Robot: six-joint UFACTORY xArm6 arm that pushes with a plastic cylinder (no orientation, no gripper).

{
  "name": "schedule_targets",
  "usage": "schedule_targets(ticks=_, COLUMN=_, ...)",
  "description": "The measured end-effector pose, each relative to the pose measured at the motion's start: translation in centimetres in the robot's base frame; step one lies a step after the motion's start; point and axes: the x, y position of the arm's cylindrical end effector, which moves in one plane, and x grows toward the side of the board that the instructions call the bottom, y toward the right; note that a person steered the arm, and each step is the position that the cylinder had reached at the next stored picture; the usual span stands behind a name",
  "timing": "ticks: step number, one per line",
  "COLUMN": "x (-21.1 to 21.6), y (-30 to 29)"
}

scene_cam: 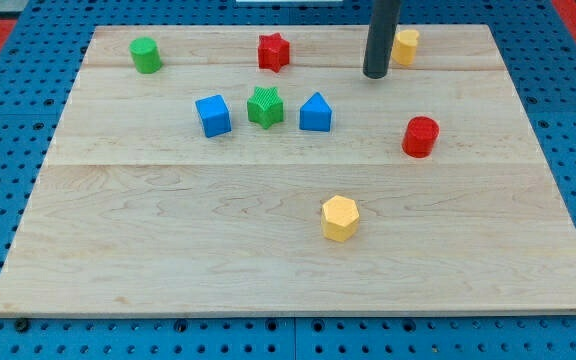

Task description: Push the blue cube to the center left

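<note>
your tip [375, 74] top of counter [168, 250], beside yellow block [405, 46] | blue cube [213, 115] well left | end effector: plain rod, no jaws, grasping nothing

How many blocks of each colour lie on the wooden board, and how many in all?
Blue: 2, cube and triangular block
Green: 2, cylinder and star
Red: 2, star and cylinder
Yellow: 2, hexagon and top block
Total: 8
</note>
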Motion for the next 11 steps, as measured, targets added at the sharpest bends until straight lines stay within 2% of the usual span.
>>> schedule_targets(ticks=1, x=0.5, y=0.9)
schedule_targets(ticks=2, x=0.1, y=-1.7)
schedule_targets(ticks=5, x=1.8, y=-16.9)
schedule_targets(ticks=6, x=7.1, y=-16.9)
schedule_targets(ticks=7, x=8.3, y=-19.4)
schedule_targets(ticks=9, x=3.9, y=-23.8)
schedule_targets(ticks=10, x=5.8, y=-27.0)
schedule_targets(ticks=11, x=8.1, y=-25.9)
